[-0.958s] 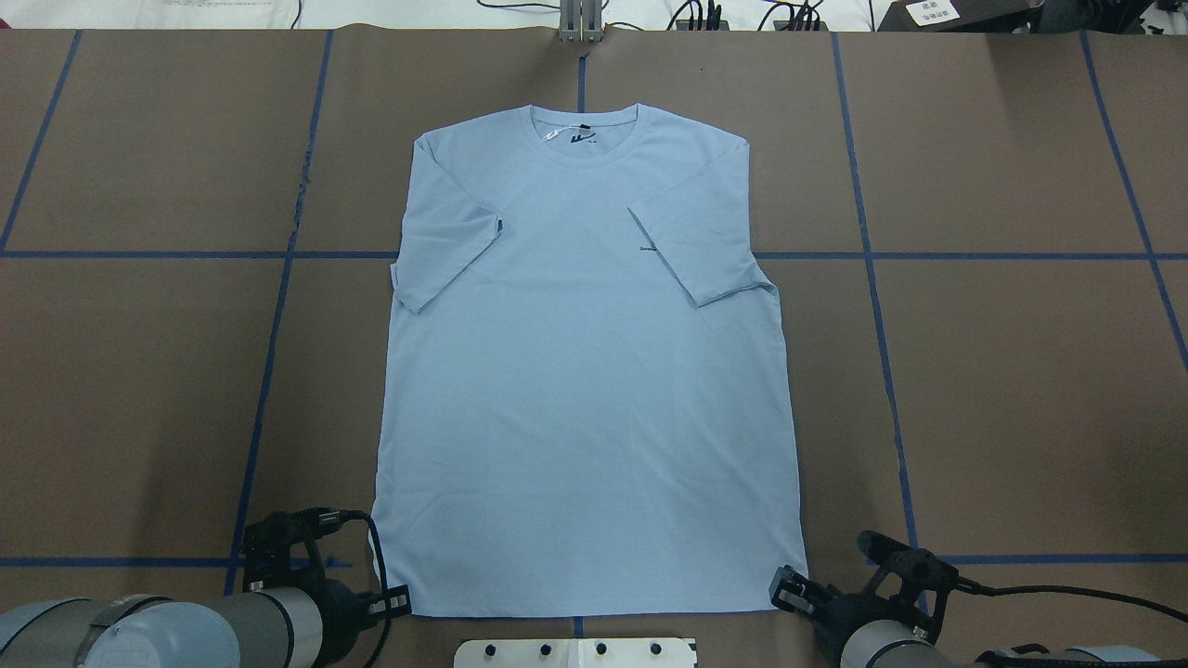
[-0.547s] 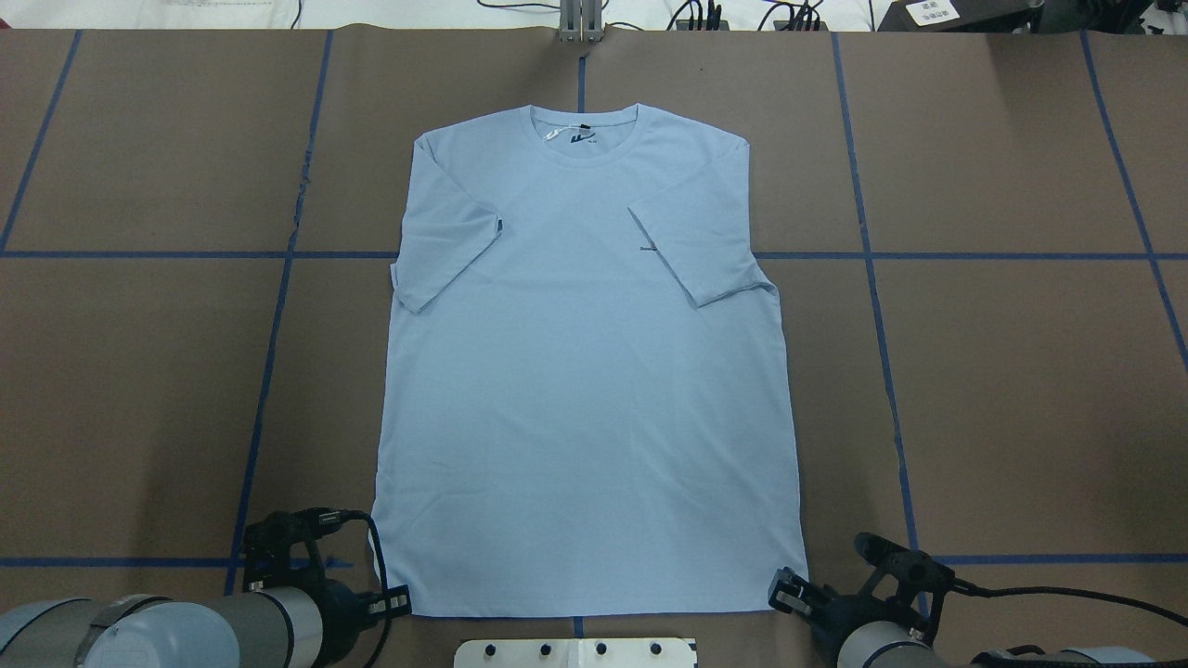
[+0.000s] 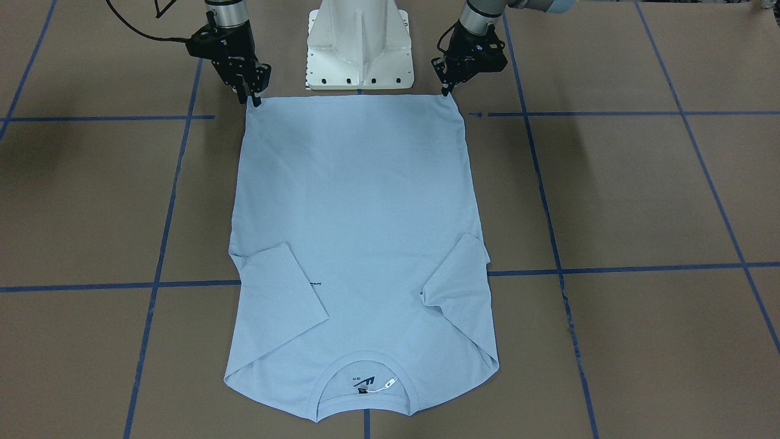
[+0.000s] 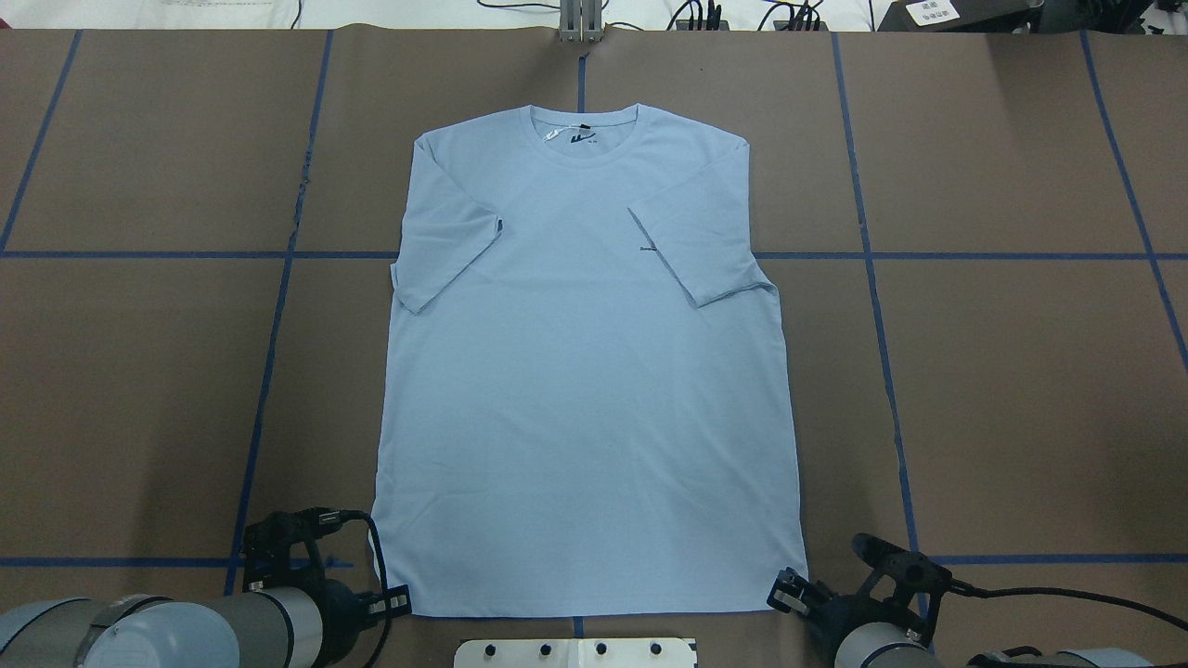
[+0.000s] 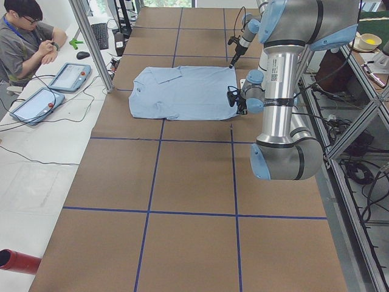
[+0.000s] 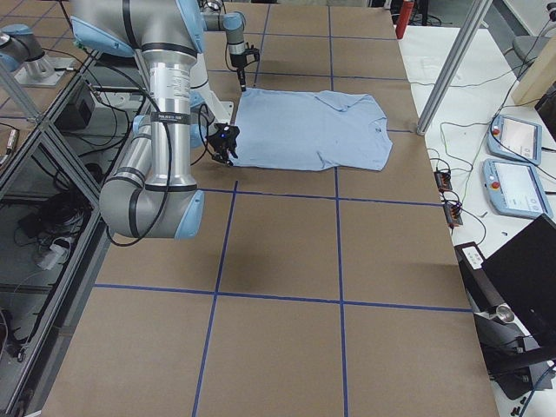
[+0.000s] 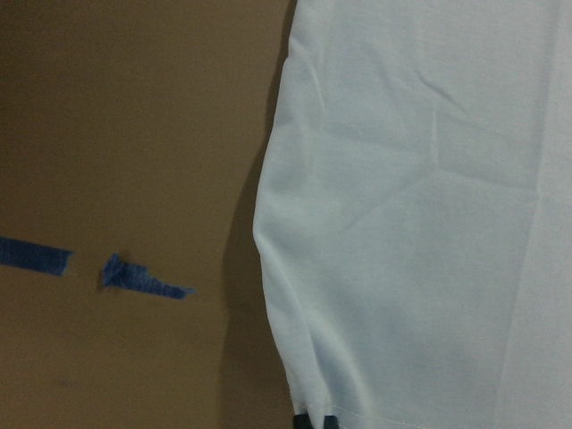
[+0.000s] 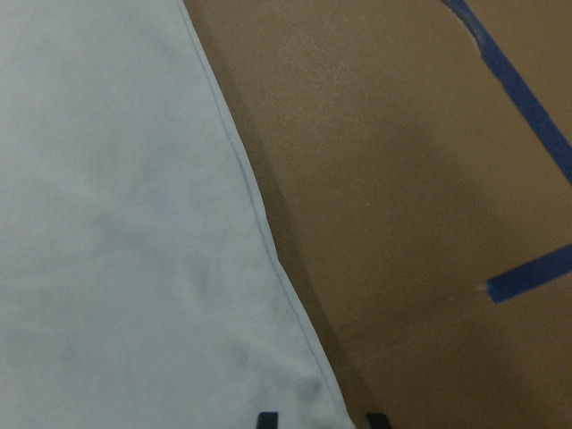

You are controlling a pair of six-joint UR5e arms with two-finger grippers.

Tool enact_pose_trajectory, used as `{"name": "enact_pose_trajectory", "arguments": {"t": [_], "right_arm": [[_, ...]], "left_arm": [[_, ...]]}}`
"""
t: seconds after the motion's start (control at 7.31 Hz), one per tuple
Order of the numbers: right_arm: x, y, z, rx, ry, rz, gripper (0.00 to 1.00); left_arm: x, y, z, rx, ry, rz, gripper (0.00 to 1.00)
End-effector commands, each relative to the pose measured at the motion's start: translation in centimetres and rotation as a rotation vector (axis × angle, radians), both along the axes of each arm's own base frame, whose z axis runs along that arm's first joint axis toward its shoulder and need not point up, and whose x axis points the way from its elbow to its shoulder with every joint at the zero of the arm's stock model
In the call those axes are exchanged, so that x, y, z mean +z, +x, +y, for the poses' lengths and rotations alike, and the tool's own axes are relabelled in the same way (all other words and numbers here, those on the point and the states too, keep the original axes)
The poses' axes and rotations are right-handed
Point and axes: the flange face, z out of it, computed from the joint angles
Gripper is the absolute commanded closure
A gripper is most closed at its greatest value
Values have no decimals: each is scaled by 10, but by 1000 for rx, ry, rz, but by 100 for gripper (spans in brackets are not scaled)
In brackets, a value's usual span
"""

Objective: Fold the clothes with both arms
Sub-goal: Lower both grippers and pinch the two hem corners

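Down at the robot's edge of the brown table (image 4: 1021, 390), the left gripper (image 4: 397, 603) and the right gripper (image 4: 787, 592) each sit at one bottom corner of the light blue T-shirt (image 4: 585, 390), most likely so that both hem corners can be lifted together and carried away from the robot for a lengthwise fold. On the right wrist view two dark fingertips (image 8: 266, 418) stand apart with the hem corner between them, so that pincer is parted and not yet clamped. The left one has closed on the cloth, though only a dark sliver shows at its frame edge. The shirt lies flat mid-table, front up, both sleeves already turned inward, its long axis running straight away from the robot, hem near and collar (image 4: 585, 134) pointing to the far side
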Motion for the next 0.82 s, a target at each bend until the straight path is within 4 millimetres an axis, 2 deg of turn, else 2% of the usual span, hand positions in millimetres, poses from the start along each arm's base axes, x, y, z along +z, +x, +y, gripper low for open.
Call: {"name": "enact_pose_trajectory", "arguments": {"t": [0.0,0.55,0.68], "right_arm": [[0,0,0,3,4,0,100],[3,2,2,-11,14,52,100],[1,4,2,-15,15,61,54]], "left_arm": [[-1,0,0,1,1,1,100],[-9,-5,0,1,1,19,100],[-8,-5,0,1,1,18,100]]}}
